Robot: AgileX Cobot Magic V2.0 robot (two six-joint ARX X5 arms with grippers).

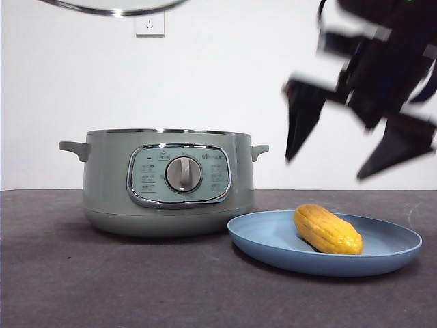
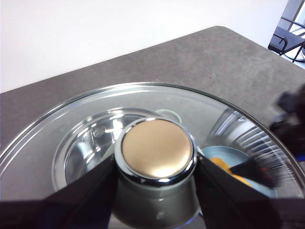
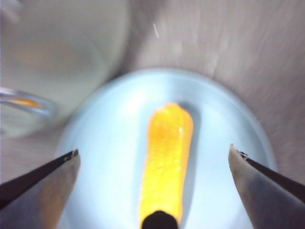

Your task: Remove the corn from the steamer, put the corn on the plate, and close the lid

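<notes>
Corn (image 1: 328, 229) lies on plate (image 1: 273, 247), lower right of front frame, beside pot (image 1: 167, 183). Right gripper (image 1: 355, 140) above plate, upper right, jaws spread wide, nothing held. Lid (image 1: 113, 7) aloft at top left edge, over open pot. Left gripper (image 2: 155, 169) clenched on lid knob (image 2: 157, 149). Lid likely heavy, glass, fragile, slick; knob is sound hold; lower level, gently.

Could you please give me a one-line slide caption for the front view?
Corn lies on the plate beside the open steamer; right gripper open above, lid held high.
</notes>
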